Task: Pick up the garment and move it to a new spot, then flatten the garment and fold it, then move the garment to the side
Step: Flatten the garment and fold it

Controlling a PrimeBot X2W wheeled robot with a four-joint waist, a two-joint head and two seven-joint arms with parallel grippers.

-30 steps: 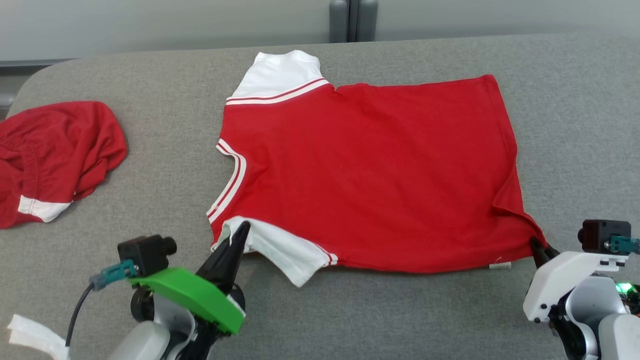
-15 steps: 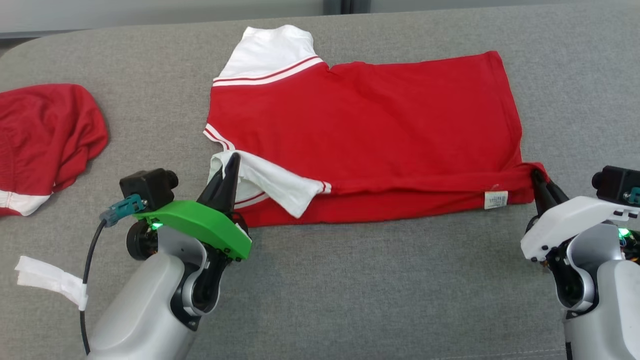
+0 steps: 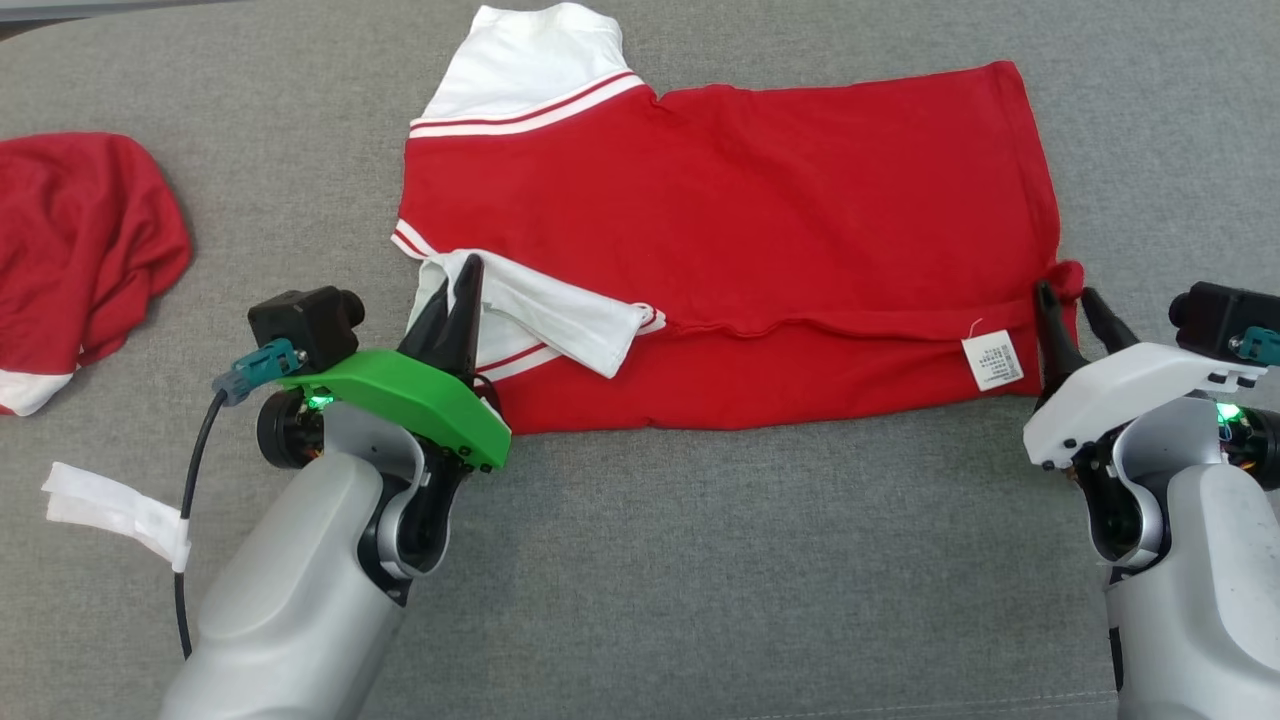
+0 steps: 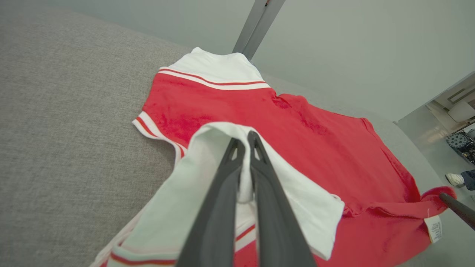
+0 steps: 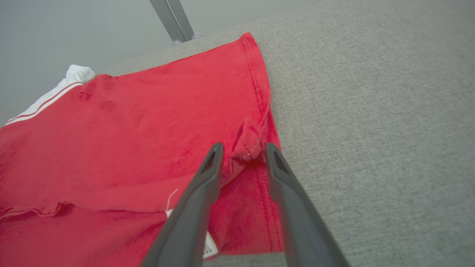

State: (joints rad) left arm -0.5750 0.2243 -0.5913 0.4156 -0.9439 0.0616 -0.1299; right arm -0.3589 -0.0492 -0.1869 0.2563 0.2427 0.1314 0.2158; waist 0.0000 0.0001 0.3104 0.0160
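The garment (image 3: 740, 210) is a red shirt with white sleeves, spread on the grey table, its near edge folded up over the body. My left gripper (image 3: 462, 275) is shut on the near white sleeve (image 4: 222, 155), holding it over the red body. My right gripper (image 3: 1068, 298) stands open at the folded hem corner (image 5: 246, 142); the red corner sits bunched between the parted fingers (image 5: 207, 174). A white care label (image 3: 992, 362) shows on the folded strip beside that gripper.
A second red garment (image 3: 70, 240) with a white band lies crumpled at the table's left. A white strip (image 3: 110, 510) lies near my left forearm. Bare grey table (image 3: 750, 560) stretches in front of the shirt. A person's shoe (image 4: 455, 179) shows far right in the left wrist view.
Both grippers have carried the shirt's near edge away from me, over the body, making a fold. The right gripper has opened off the hem corner. The head camera has tilted down.
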